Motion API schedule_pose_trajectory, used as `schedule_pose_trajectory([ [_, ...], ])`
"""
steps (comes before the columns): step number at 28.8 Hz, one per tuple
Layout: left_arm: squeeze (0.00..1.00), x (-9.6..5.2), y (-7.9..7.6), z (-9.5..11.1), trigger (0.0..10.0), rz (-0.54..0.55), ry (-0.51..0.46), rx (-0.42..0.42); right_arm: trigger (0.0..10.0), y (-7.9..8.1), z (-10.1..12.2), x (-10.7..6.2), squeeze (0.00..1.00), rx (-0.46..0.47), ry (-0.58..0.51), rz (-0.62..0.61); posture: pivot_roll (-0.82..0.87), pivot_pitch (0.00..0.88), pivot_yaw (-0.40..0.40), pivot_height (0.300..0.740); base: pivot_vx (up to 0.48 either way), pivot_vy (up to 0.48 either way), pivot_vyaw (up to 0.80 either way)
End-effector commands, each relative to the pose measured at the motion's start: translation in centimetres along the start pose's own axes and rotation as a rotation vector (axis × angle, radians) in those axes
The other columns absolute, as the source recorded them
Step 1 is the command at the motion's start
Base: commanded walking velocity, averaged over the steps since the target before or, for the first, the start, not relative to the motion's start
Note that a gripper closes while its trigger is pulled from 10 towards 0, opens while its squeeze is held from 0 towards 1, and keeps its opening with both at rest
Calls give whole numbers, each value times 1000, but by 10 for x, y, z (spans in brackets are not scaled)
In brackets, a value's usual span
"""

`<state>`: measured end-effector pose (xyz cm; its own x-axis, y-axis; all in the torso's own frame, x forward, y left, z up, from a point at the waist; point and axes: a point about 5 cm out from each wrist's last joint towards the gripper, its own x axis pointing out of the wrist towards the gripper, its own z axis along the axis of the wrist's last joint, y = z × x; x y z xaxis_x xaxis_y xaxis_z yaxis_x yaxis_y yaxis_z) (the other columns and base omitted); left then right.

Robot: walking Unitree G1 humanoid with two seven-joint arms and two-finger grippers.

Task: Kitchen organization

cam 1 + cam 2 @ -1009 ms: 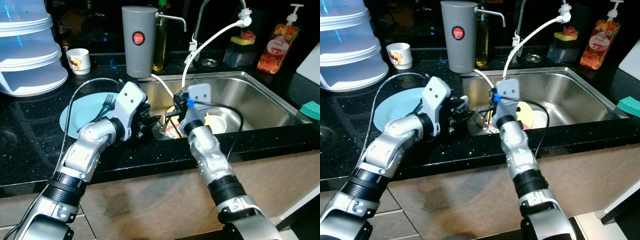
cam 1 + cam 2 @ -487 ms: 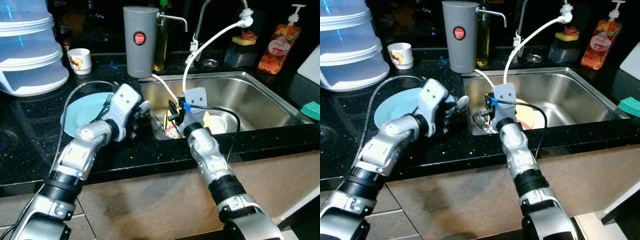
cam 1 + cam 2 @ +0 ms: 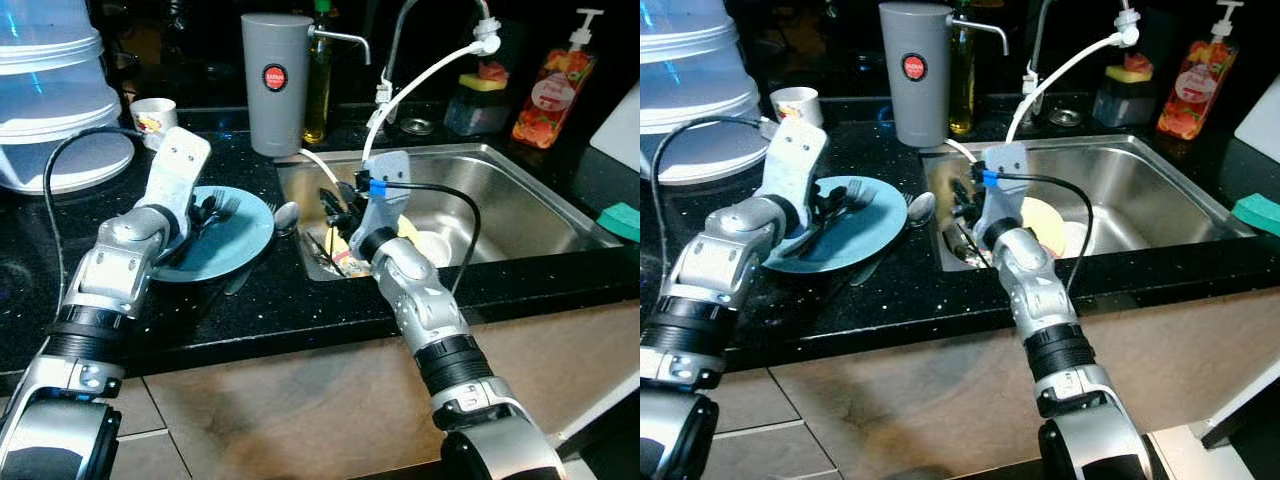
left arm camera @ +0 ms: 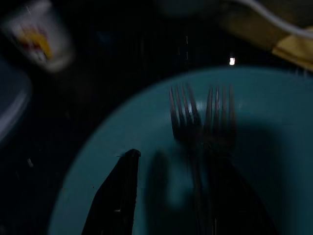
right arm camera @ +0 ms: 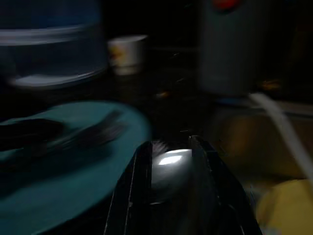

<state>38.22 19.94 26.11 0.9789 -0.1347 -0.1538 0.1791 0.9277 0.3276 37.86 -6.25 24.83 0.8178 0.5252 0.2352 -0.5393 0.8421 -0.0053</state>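
Observation:
A light blue plate [image 3: 240, 240] sits on the black counter left of the sink, with two forks [image 4: 195, 122] lying on it. My left gripper [image 3: 200, 215] hovers low over the plate, open, its fingers [image 4: 120, 196] on either side of the fork handles. A metal spoon [image 3: 285, 213] lies on the counter against the plate's right rim, with its handle pointing toward the counter's front. My right gripper [image 3: 333, 200] is at the sink's left edge, open and pointing at the spoon bowl [image 5: 168, 159]. A yellow plate [image 3: 405, 232] and a white bowl [image 3: 437, 247] lie in the sink.
The steel sink [image 3: 520, 190] is to the right. A white hose [image 3: 420, 80] hangs over it. A grey canister [image 3: 275, 80], a small cup [image 3: 150, 115] and stacked white containers [image 3: 50, 100] stand at the back. A soap bottle [image 3: 555, 90] and a green sponge [image 3: 622, 220] are far right.
My left arm swung left from the sink's edge to above the plate, leaving the spoon on the counter by the plate's rim. My right gripper stayed near the sink's left edge.

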Motion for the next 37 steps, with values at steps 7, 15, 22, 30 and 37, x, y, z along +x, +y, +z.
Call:
schedule_pose_trajectory([
  [7, 0, 0, -13, -32, 10000, -169, 192, -116, 10000, 9, -4, -3, 0, 18, 65, 76, 89, 55, -10, 740, 0, 0, 0],
  [15, 0, 2, -15, -39, 0, -176, 237, -109, 10000, 9, -3, -5, 0, 32, 89, 82, 87, 59, -10, 740, 0, 0, 0],
  [22, 0, 0, -4, -46, 0, -115, 278, -23, 10000, 10, -5, -8, 0, 45, 124, 90, 87, 61, -10, 740, 0, 0, 0],
  [30, 0, 1, 5, -14, 0, -49, 51, -71, 10000, 4, -1, -8, 0, 84, 116, 53, 87, 69, -12, 740, 0, 0, 0],
  [37, 0, -16, -20, 49, 0, -368, -396, -295, 10000, -2, 11, -7, 0, 127, 80, 27, 87, 69, -12, 740, 0, 0, 0],
])
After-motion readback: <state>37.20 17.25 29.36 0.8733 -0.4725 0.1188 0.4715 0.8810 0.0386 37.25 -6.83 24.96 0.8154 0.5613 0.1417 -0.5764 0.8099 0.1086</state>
